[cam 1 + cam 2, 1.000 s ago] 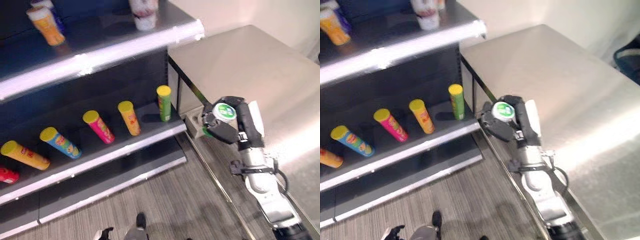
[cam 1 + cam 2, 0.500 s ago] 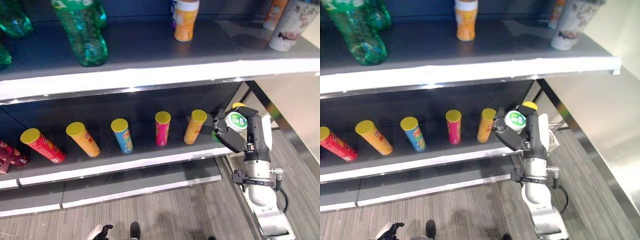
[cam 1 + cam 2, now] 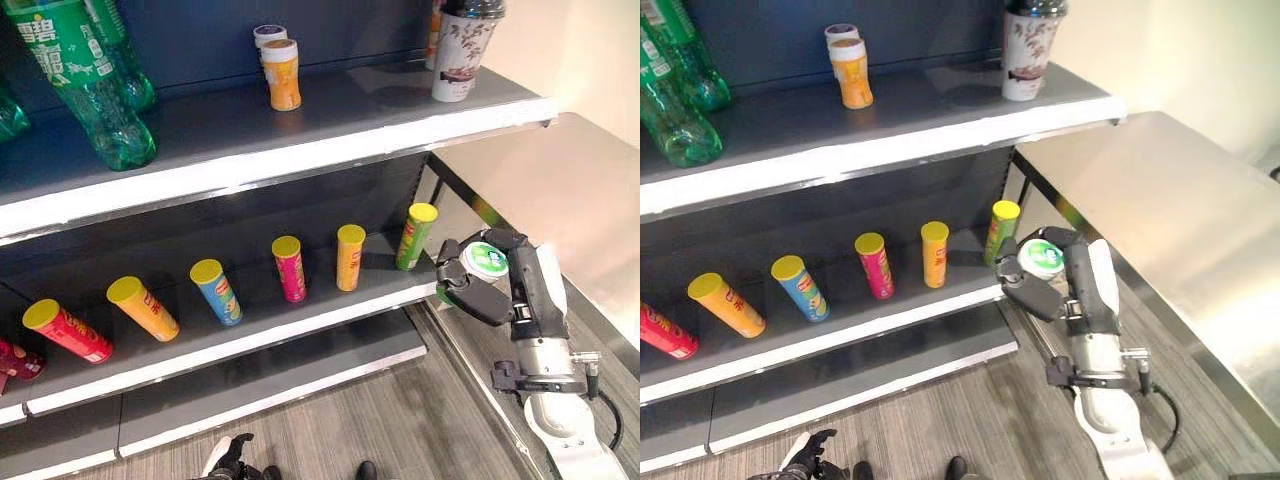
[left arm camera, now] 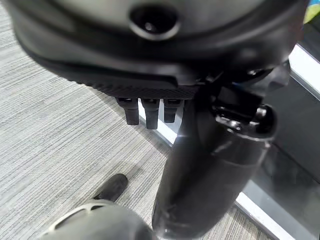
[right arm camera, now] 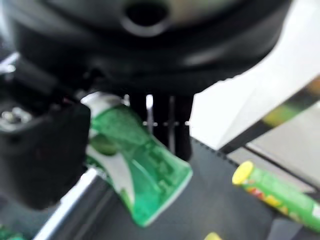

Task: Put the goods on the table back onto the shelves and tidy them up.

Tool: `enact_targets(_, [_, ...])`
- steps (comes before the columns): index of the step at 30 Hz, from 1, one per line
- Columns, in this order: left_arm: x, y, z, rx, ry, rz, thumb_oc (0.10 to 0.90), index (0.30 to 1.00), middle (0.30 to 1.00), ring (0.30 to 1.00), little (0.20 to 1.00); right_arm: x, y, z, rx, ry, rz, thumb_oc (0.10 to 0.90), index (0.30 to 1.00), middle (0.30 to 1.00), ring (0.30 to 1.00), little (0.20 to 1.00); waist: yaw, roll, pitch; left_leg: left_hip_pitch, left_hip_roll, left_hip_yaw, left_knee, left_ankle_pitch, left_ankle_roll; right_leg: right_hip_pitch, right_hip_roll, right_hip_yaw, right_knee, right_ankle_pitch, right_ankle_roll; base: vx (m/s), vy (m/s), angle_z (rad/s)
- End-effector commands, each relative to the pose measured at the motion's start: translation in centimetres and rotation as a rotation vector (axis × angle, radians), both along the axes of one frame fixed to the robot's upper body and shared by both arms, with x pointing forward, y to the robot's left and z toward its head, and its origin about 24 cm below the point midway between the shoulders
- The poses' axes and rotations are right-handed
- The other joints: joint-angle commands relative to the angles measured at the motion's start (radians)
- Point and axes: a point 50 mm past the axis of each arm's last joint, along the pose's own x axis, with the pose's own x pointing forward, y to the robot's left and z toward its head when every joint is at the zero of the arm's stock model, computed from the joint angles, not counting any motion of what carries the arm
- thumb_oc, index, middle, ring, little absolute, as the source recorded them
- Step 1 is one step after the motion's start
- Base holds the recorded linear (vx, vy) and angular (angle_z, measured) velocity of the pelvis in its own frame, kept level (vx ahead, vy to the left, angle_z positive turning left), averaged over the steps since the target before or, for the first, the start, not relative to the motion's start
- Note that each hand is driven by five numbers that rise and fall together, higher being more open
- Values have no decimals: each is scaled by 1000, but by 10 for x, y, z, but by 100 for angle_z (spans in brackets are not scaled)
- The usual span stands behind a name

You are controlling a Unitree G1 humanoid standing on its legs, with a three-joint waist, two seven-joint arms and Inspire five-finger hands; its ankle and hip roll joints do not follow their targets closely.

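One green gum bottle — apparently upright — gripped by right hand [image 3: 500,285].

Right hand [image 5: 45,150] dark and close, thumb and fingers [image 5: 170,125] curled round a green gum bottle with a white lid, wider end flaring away from the palm. Past the fingers, a white panel [image 5: 240,110] with a dark edge. Further off, a green can with a yellow lid [image 5: 275,192] on a dark shelf [image 5: 210,200]. Another yellow lid [image 5: 214,236] just showing at the frame's edge.
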Motion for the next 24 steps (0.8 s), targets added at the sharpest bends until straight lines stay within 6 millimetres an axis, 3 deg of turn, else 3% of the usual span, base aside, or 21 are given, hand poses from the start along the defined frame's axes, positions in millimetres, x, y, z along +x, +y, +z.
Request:
enact_targets(1, [-4, 0, -1, -16, 8, -16, 800, 900, 900, 900, 900, -16, 34, 78, 84, -418, 322, 400, 300, 300, 300, 300, 0, -115, -31, 23, -24, 25, -13, -58, -4, 126, -62, 66, -165, 27, 82, -31, 14, 0])
enact_targets(3, [-7, -4, -3, -33, 43, -38, 800, 900, 900, 900, 900, -18, 52, 100, 118, -470, 526, 400, 300, 300, 300, 300, 0, -116, -48, 36, -21, 32, -13, -68, -5, 126, -68, 79, -164, 35, 85, -17, 41, -2])
enact_targets(9, [-8, -7, -5, -43, 67, -47, 800, 900, 900, 900, 900, -11, 79, 122, 115, -531, 708, 400, 300, 300, 300, 300, 14, -120, -64, 49, -25, 36, -13, -82, -2, 124, -79, 90, -163, 48, 89, -8, 37, -7])
enact_targets(11, [-4, -10, -5, -39, 69, -65, 800, 900, 900, 900, 900, -4, 101, 139, 126, -602, 789, 400, 300, 300, 300, 300, 30, -122, -68, 53, -31, 34, -13, -88, 3, 125, -86, 92, -162, 53, 91, -13, 54, -6])
enact_targets(17, [-4, -14, -6, -40, 87, -86, 800, 900, 900, 900, 900, 17, 132, 161, 146, -634, 818, 400, 300, 300, 300, 300, 69, -135, -73, 55, -48, 18, -13, -101, 14, 131, -104, 83, -164, 64, 98, -6, 67, 1])
enact_targets(24, [-16, -5, -7, -11, 131, -63, 800, 900, 900, 900, 900, 50, 123, 174, 116, -636, 610, 400, 300, 300, 300, 300, 106, -159, -67, 36, -73, -18, -13, -108, 26, 138, -124, 53, -161, 73, 106, -7, 58, 19])
